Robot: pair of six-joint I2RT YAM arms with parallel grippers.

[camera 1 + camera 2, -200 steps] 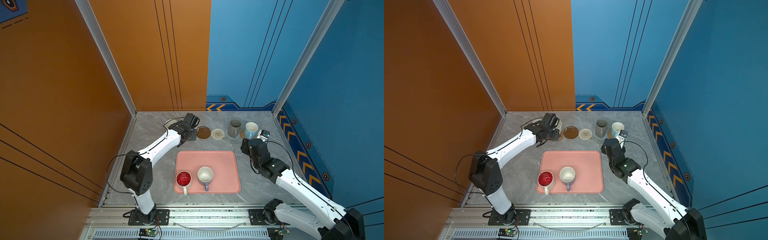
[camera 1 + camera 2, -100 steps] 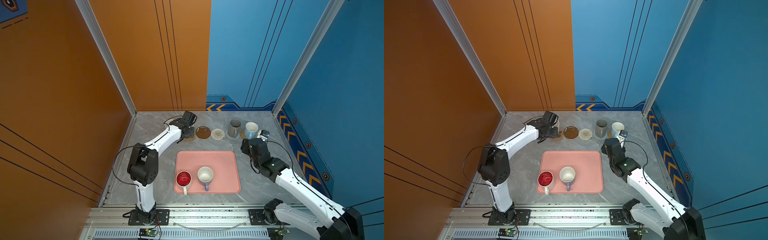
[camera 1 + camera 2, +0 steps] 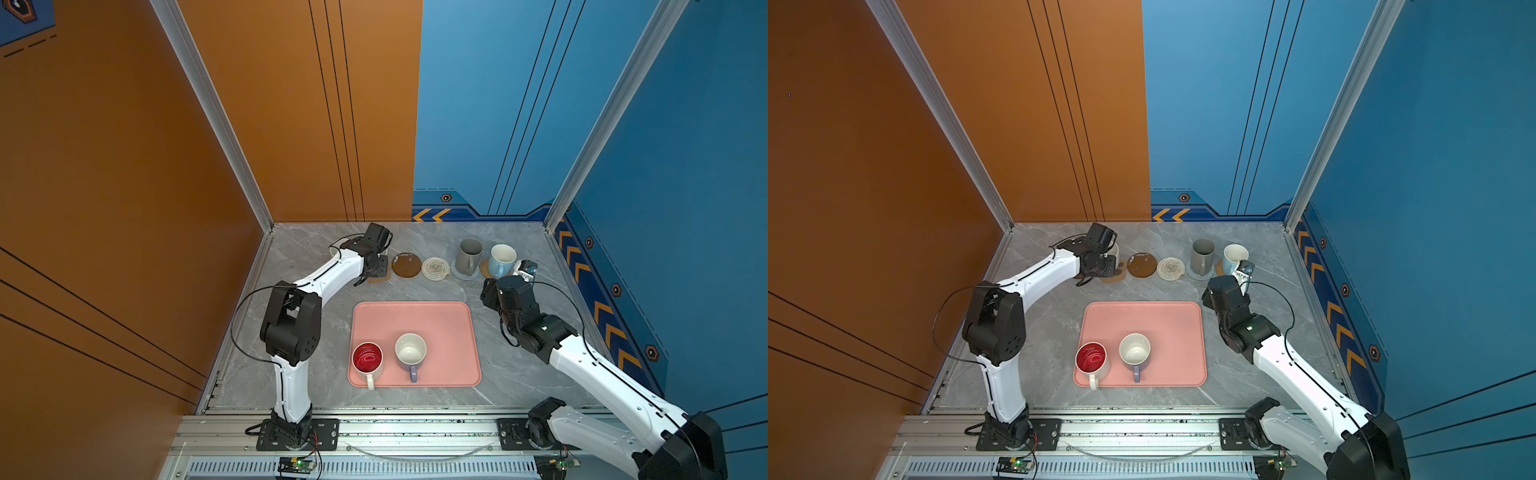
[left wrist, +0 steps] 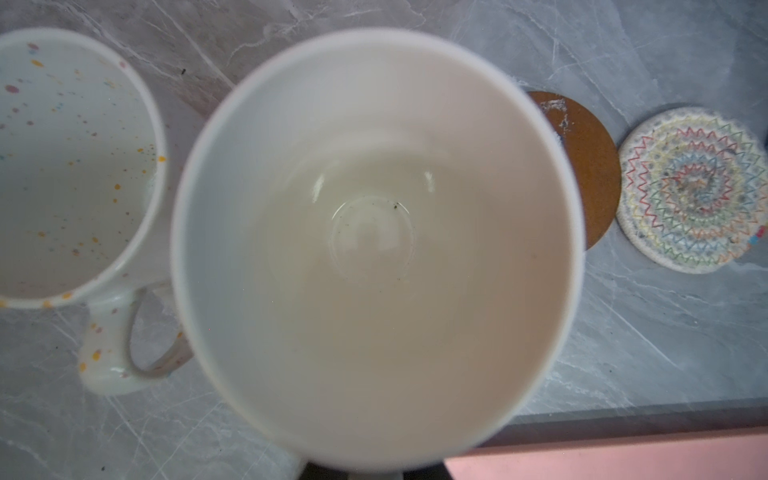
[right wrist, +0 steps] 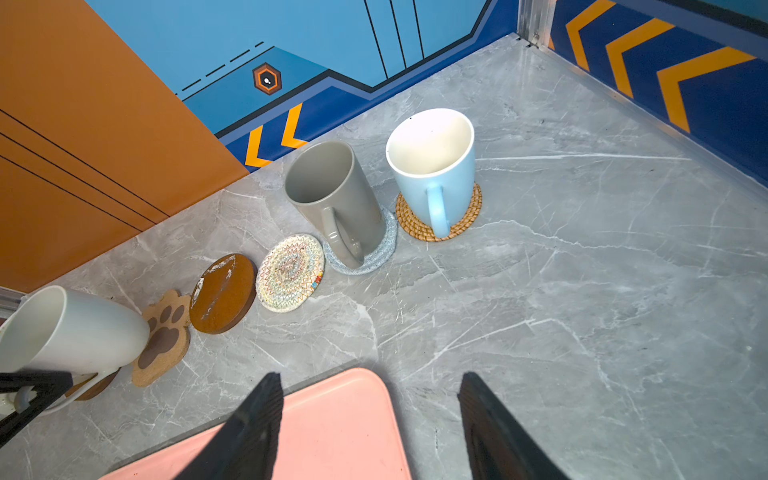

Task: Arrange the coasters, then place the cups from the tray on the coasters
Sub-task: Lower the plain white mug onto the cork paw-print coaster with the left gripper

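Note:
My left gripper (image 3: pixel 376 267) is shut on a plain white cup (image 4: pixel 374 232), held over the tan paw-print coaster (image 5: pixel 164 336); whether it rests there I cannot tell. Beside it stands a speckled white cup (image 4: pixel 62 166) on a brown disc (image 5: pixel 93 386). Along the row lie a second brown disc (image 3: pixel 406 264) and a cream woven round (image 3: pixel 435 268), both bare. A grey cup (image 3: pixel 468 255) sits on the blue-grey coaster (image 5: pixel 374 257), a light blue cup (image 3: pixel 500 259) on the rattan coaster (image 5: pixel 415 224). The pink tray (image 3: pixel 436 316) holds a red-inside cup (image 3: pixel 367 357) and a lavender cup (image 3: pixel 410 351). My right gripper (image 5: pixel 370 376) is open over the tray's far right corner.
The orange wall and the blue back wall stand close behind the coaster row. The blue side wall with orange chevrons (image 3: pixel 582 266) runs along the right. Bare grey marble table (image 5: pixel 582 291) lies to the right of the light blue cup.
The left arm's elbow and shoulder have swung round while its gripper, with the white cup, stayed at the left end of the coaster row. The right arm has not moved.

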